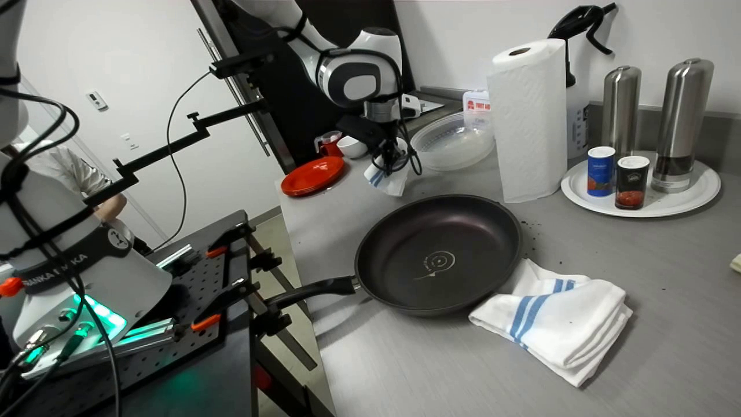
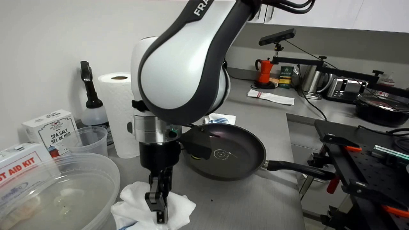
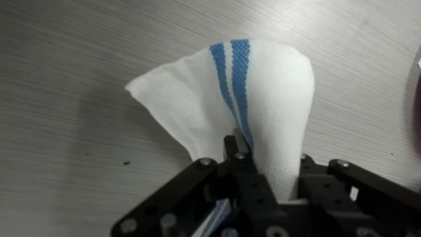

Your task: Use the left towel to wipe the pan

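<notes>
Black gripper (image 3: 271, 154) pinching white blue-striped cloth towel (image 1: 389, 182), far of round black pan (image 1: 440, 249) in an exterior view; hard wipe cd prob. skid pan, b/c black handle (image 1: 324, 287) overhangs grey counter's (image 1: 428, 365) left edge.

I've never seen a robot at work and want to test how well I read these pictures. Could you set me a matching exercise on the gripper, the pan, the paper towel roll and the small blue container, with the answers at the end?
Things
1. Gripper
2. Pan
3. Paper towel roll
4. Small blue container

Places or states
A. On a round white plate
B. Closed on a white towel with blue stripes
C. White, standing upright directly on the counter
D. Handle sticking out past the counter's edge

Pairs
1-B
2-D
3-C
4-A
</notes>
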Available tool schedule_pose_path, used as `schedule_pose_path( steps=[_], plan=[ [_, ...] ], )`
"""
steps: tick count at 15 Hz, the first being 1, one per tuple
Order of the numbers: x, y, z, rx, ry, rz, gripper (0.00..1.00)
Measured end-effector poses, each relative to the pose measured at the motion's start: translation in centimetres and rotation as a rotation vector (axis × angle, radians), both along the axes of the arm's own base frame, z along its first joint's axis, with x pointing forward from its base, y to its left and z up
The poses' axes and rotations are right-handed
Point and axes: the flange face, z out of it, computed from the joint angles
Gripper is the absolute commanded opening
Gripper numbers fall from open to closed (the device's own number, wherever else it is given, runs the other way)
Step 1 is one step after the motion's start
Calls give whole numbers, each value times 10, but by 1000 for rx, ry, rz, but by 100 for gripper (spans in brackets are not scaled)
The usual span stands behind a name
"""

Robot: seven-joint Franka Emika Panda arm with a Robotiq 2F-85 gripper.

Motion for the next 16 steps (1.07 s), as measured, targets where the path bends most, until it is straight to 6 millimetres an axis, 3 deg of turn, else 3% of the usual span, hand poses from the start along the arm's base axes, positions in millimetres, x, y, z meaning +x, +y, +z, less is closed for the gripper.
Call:
schedule_pose_path(
  steps=[6,7,8,10,16],
  plan=[
    [-3,-15,-5,-11,32,-17,5],
    [-4,-17,-7,-14,45,-19,21],
    [-5,-19,-8,-16,56,-19,46],
    [-8,-21,-10,-22,77,-20,50],
    [-12,-25,-13,-28,113,-18,92]
  ],
)
